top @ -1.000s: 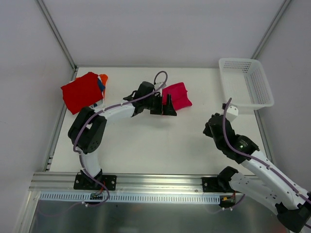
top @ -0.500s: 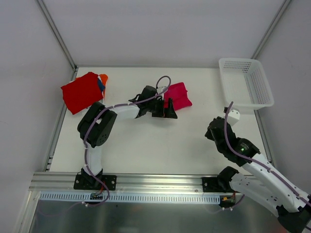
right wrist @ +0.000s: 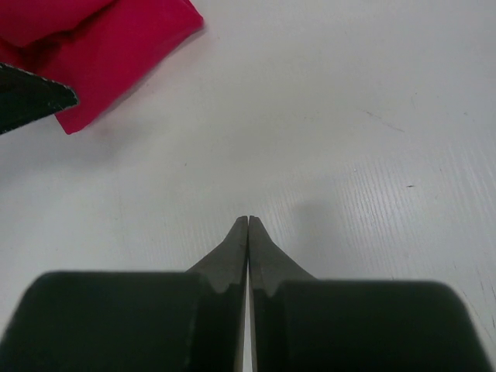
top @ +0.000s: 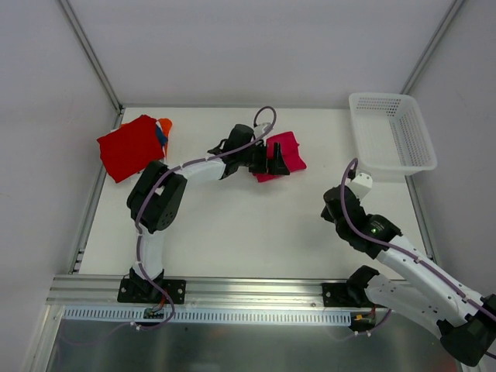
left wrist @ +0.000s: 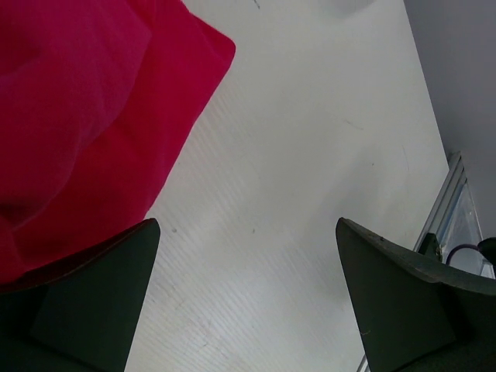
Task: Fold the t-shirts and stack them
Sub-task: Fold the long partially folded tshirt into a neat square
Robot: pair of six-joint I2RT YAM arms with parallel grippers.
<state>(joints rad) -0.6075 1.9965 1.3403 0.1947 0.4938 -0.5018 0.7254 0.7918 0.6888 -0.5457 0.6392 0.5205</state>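
A folded magenta-pink t-shirt (top: 285, 149) lies at the back middle of the table; it fills the upper left of the left wrist view (left wrist: 77, 108). My left gripper (top: 274, 163) stands open at its near edge. One finger (left wrist: 85, 302) overlaps the cloth's edge, the other finger (left wrist: 411, 302) is over bare table, and nothing lies between them. A plain red t-shirt (top: 129, 146) tops a pile at the back left, with orange (top: 165, 124) and blue (top: 160, 136) cloth peeking out. My right gripper (right wrist: 248, 221) is shut and empty, well above bare table right of the pink shirt (right wrist: 116, 39).
A white mesh basket (top: 387, 96) stands at the back right corner. Metal frame rails run along the table's left and right edges. The left gripper's fingertip (right wrist: 31, 97) shows at the left edge of the right wrist view.
My left gripper has slid right and further back, up to the pink shirt's near edge. The right arm has come down slightly, still shut.
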